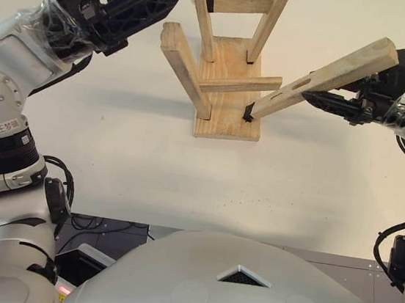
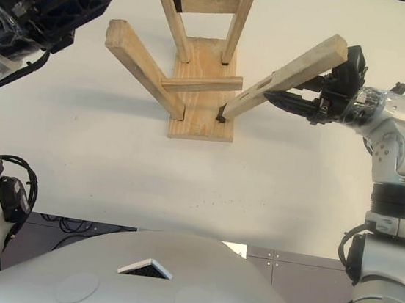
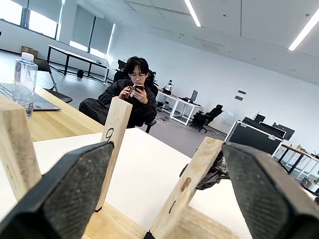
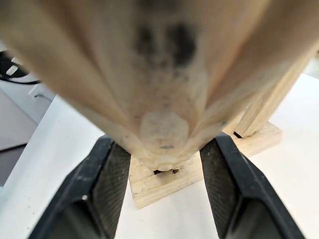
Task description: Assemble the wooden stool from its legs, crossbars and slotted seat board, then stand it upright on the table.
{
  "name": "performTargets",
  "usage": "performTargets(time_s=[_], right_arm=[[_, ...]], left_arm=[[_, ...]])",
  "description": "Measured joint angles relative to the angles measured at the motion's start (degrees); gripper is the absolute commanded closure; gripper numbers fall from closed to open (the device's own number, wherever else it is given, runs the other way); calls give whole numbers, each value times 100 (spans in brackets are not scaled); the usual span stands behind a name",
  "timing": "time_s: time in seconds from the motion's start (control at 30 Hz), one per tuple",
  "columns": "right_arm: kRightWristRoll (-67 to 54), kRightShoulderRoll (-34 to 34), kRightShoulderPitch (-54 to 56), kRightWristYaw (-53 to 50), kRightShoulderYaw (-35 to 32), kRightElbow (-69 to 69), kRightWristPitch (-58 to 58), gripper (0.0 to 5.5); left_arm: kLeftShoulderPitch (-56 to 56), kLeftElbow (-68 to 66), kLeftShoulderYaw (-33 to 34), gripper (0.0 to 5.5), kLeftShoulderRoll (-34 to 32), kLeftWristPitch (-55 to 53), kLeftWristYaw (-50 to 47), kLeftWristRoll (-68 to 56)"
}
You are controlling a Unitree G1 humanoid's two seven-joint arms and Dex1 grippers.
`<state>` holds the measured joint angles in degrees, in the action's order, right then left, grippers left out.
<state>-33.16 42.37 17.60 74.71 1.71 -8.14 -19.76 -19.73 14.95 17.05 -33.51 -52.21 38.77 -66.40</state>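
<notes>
The tilted leg [image 4: 164, 74] sits pinched in your right gripper [image 4: 162, 167], foot at the seat board [image 1: 226, 125]; your left gripper [image 3: 164, 172] is spread.

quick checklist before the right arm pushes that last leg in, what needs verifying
1. Grip: right gripper shut on the loose leg. Ok.
2. Placement: the leg's lower end sits at the near right corner of the seat board. Ok.
3. Seating: whether that end is in its socket. Cannot tell.
4. Angle: the leg leans out to the right, unlike the standing legs. Not ok.
5. Crossbar: its free end looks short of the leg's slot. Not ok.
6. Left gripper: open, raised to the left, off the stool. Ok.
</notes>
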Motion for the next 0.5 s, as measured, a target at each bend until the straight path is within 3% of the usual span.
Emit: performTargets(time_s=[0.5], right_arm=[[893, 292, 1606, 903, 1244, -285, 242, 349]], left_arm=[[396, 209, -125, 152, 288, 149, -178, 51]])
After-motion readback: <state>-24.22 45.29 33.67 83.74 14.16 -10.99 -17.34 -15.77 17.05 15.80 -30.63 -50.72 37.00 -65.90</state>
